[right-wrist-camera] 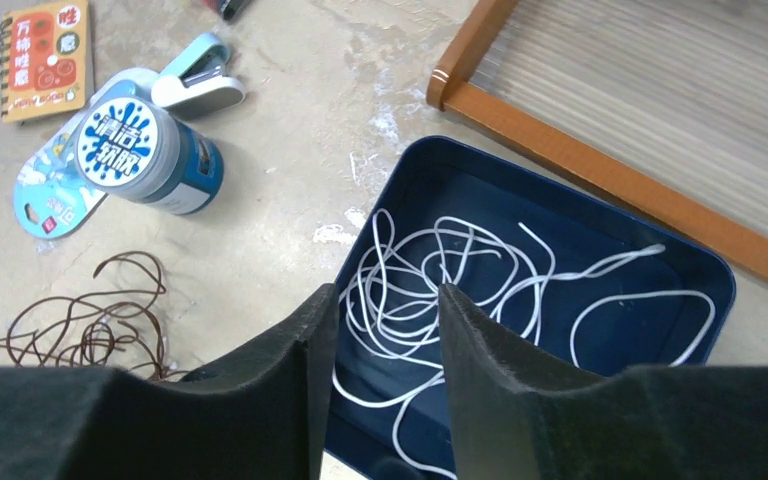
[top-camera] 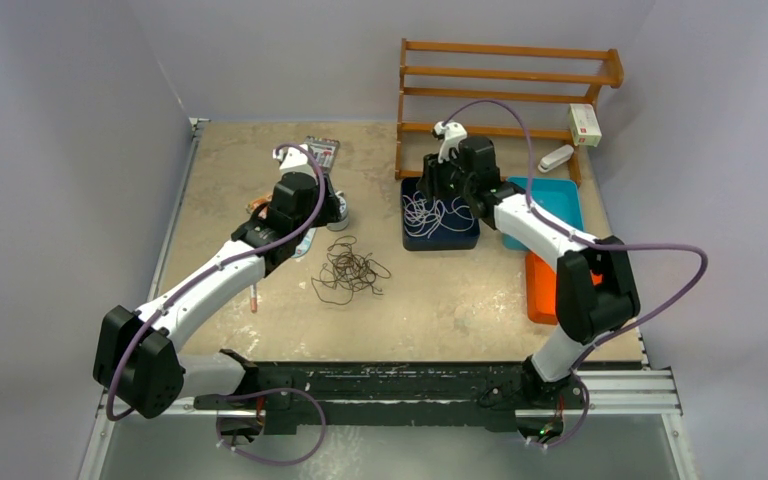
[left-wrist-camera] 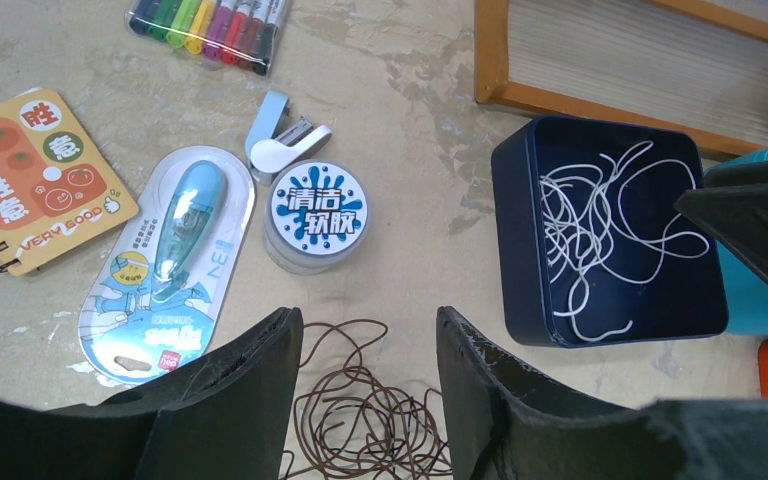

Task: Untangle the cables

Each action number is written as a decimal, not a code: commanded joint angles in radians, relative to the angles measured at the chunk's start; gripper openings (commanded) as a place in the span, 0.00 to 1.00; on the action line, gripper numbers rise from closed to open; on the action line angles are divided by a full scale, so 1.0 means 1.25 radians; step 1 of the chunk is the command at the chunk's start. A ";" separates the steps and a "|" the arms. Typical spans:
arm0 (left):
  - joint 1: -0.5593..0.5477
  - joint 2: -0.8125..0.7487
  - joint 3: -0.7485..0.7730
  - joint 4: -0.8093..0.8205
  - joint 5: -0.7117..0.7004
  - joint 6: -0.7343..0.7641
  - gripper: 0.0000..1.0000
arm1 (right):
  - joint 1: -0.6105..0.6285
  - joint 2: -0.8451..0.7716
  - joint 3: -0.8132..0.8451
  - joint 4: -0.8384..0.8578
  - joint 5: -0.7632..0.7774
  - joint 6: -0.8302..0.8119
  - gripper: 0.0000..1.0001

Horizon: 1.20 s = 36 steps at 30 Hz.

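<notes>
The white cables [right-wrist-camera: 440,270] are seen coiled in the dark blue tray [right-wrist-camera: 620,215] by the wooden rack, just below the parted, empty right gripper [right-wrist-camera: 385,300], while the brown cables [top-camera: 350,270] are heaped mid-table below the left gripper [left-wrist-camera: 368,320], likewise parted and empty.

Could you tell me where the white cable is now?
The white cable lies coiled inside the dark blue tray, right of centre in the top view, by the wooden rack, beneath the right gripper.
</notes>
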 commanded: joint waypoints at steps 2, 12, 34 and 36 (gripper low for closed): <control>0.003 -0.002 0.001 0.030 -0.001 -0.007 0.51 | -0.005 -0.031 -0.018 0.044 0.013 0.033 0.37; 0.003 -0.001 -0.040 0.000 0.052 -0.031 0.51 | -0.002 -0.008 -0.041 0.061 -0.212 0.014 0.34; -0.059 0.115 -0.110 0.099 0.108 -0.227 0.38 | 0.027 -0.101 -0.168 0.125 -0.049 0.110 0.38; -0.059 0.121 -0.109 0.102 0.113 -0.229 0.37 | 0.027 -0.123 -0.181 0.126 -0.033 0.111 0.38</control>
